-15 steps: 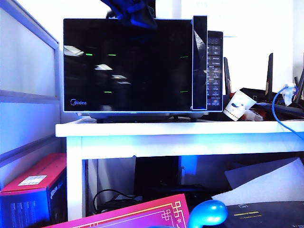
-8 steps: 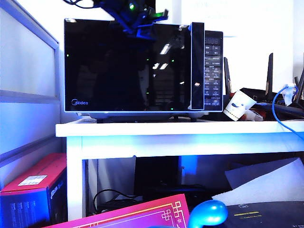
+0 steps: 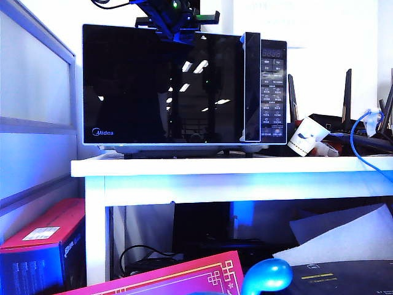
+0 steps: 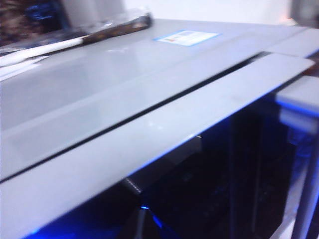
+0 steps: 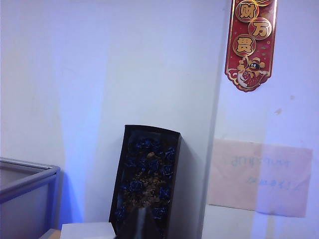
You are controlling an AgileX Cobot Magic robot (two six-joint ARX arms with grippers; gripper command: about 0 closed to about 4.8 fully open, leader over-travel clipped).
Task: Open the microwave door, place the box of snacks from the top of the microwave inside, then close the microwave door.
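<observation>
Above the microwave door you see the left gripper, jaws unreadable; the right gripper, closed, shows nowhere.

Microwave door — glossy black glass; casing top — smooth, matt grey metal.

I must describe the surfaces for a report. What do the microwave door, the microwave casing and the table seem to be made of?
Microwave door: likely glass, glossy black; it mirrors ceiling lights. Microwave casing: probably painted sheet metal, smooth silver-grey with a soft sheen on its top. Table: looks like white painted or laminated board, matte; which one is not clear.
</observation>
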